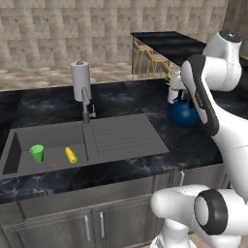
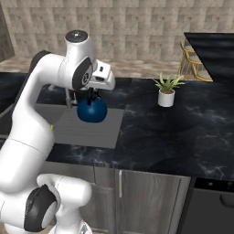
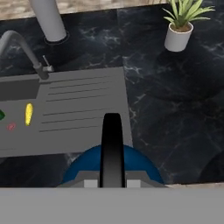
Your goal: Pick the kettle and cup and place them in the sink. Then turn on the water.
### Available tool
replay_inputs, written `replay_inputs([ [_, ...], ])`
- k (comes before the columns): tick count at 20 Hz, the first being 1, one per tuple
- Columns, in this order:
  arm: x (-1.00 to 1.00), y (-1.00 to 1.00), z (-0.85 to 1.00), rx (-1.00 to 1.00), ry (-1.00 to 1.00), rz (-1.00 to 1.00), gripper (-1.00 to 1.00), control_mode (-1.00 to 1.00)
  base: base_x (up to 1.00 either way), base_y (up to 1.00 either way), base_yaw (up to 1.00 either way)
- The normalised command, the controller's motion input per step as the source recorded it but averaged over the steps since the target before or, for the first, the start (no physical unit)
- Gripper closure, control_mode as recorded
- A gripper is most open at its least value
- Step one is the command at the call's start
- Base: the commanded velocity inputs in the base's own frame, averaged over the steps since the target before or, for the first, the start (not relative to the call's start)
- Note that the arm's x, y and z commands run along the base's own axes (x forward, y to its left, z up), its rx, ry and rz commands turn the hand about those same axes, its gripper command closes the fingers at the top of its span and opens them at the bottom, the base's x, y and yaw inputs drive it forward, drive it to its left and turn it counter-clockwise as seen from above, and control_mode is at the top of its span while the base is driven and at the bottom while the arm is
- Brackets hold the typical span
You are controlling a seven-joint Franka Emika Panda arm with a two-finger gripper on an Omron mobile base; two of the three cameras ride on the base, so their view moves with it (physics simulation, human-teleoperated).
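Note:
My gripper (image 2: 93, 97) is shut on the black arched handle (image 3: 112, 146) of the dark-blue kettle (image 2: 92, 111). The kettle hangs in the air over the right edge of the ribbed drainboard. In the left base view my arm partly hides the kettle (image 1: 181, 115). The green cup (image 1: 37, 153) stands upright in the basin of the grey sink (image 1: 121, 138), far left of the gripper. The slim faucet (image 1: 85, 104) stands behind the basin, and no water shows at it.
A small yellow object (image 1: 71, 155) and a red speck lie in the basin near the cup. A paper towel roll (image 1: 80, 80) stands behind the faucet. A potted plant (image 2: 167, 91) sits on the black marble counter right of the sink.

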Motion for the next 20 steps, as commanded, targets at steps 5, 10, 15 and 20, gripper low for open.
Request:
replay_inputs([
  [5,0.00,0.60,0.00,0.00,0.02,0.00,1.00,-1.00,0.00,0.00,0.00],
  [10,0.02,0.62,0.00,0.00,0.05,0.00,1.00,-1.00,0.00,0.00,0.00],
  [15,0.02,0.54,-0.01,0.00,0.03,0.01,1.00,-1.00,0.00,0.00,0.00],
  [20,0.02,0.44,-0.04,0.00,0.02,0.02,1.00,-1.00,0.00,0.00,0.00],
])
